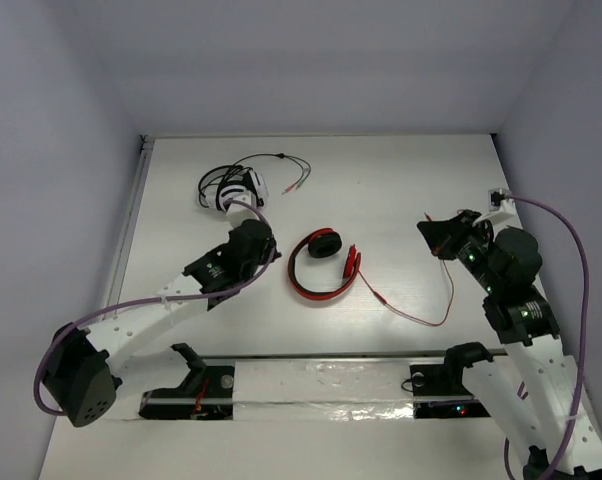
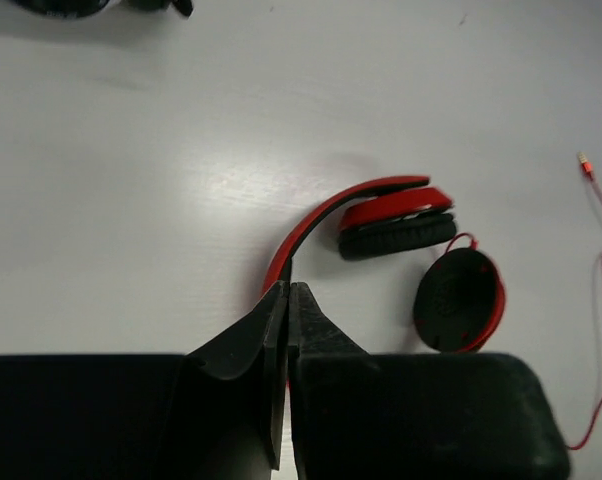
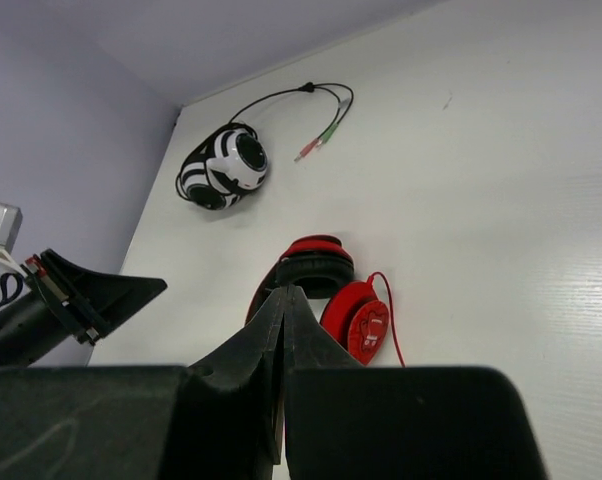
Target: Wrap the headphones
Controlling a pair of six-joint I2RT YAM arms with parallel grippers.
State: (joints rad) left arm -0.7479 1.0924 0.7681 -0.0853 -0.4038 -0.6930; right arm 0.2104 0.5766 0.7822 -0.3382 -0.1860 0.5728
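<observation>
Left jaws: closed, as we see it, the two fingertips pressed flat together with nothing held between them. They point at the red headband, whose near end runs out of sight behind the tips, so we cannot tell whether they touch it.
Right jaws: also closed tip to tip, fingertips, and we see nothing gripped. They face the headphones from the right side and stand apart from them.
Cable: thin and red. It leaves the right ear cup, runs across the worktop toward the right arm, then bends back up. Its plug lies loose on the surface.
Headphones: red with black pads, lying unwrapped near the middle of the worktop between the two arms. The headband curves open toward the far side, one cup shows black from above, and the other cup stands on edge just beside it.
Black-and-white headphones: farther back on the left, well apart from the red pair, beyond the left arm's wrist.
Dark cable: it loops out to the right of the black-and-white headphones and ends in two small plugs.
</observation>
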